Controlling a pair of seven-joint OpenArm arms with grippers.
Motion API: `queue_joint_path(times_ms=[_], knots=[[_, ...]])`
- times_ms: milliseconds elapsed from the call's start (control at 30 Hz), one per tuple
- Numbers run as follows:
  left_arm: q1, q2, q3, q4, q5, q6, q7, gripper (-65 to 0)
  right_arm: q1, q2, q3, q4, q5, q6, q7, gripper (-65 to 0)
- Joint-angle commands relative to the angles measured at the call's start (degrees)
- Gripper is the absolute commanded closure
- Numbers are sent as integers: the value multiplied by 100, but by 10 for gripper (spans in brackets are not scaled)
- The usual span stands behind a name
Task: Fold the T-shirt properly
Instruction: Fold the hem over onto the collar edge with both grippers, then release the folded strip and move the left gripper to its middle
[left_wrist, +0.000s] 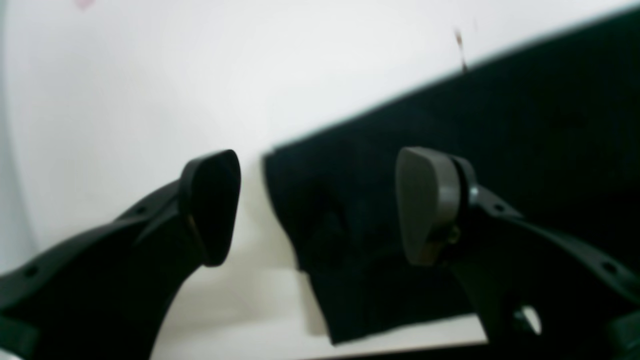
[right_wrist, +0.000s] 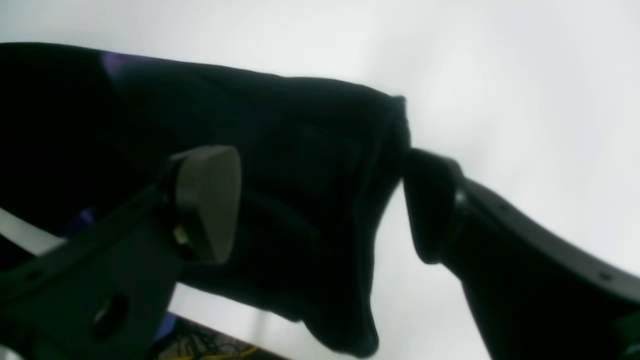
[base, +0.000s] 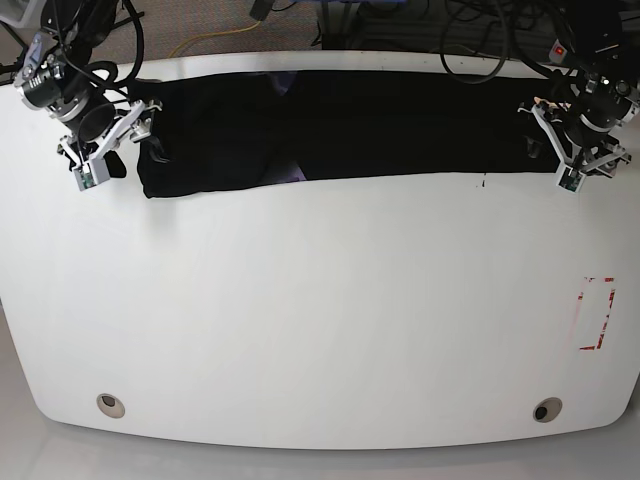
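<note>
The black T-shirt (base: 340, 125) lies as a long, narrow strip across the far part of the white table (base: 320, 320), with a small purple patch (base: 290, 172) at its lower edge. My left gripper (base: 562, 150) is open at the strip's right end; in the left wrist view its pads straddle the cloth's corner (left_wrist: 350, 240), with the gripper (left_wrist: 320, 207) well above it. My right gripper (base: 112, 148) is open at the left end. In the right wrist view the gripper (right_wrist: 320, 202) has its pads on either side of the bunched cloth end (right_wrist: 310, 200). Neither gripper is closed on the cloth.
A red-outlined rectangle (base: 598, 313) is marked on the table at the right. Two round holes (base: 110, 404) (base: 545, 410) sit near the front edge. Cables (base: 210, 40) lie behind the table's far edge. A small dark mark (base: 483, 183) lies just below the shirt.
</note>
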Motion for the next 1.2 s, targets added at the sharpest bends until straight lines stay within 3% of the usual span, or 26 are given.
queue_joint_path(times_ms=[0, 167, 300, 433, 567, 900, 1167], knots=[[-6, 38, 222, 4, -50, 18, -38, -444, 142, -101, -247, 92, 19, 8, 123, -453], [187, 74, 433, -75, 249, 18, -38, -444, 291, -461, -713, -49, -781, 8, 123, -244], [266, 126, 485, -313, 645, 18, -38, -444, 309, -628, -959, -435, -1493, 8, 140, -130], [275, 117, 477, -735, 961, 18, -56, -444, 309, -611, -1020, -945, -1739, 8, 176, -132], [214, 117, 485, -1148, 970, 18, -73, -444, 309, -531, -1012, -1473, -1783, 8, 633, -132], [-1008, 126, 1083, -2335, 988, 18, -284, -444, 1293, 277, -1038, -3381, -1783, 8, 1485, -132], [-1474, 161, 1118, -2238, 636, 18, -267, -444, 2199, 743, -1513, -4145, -1774, 8, 1740, -132]])
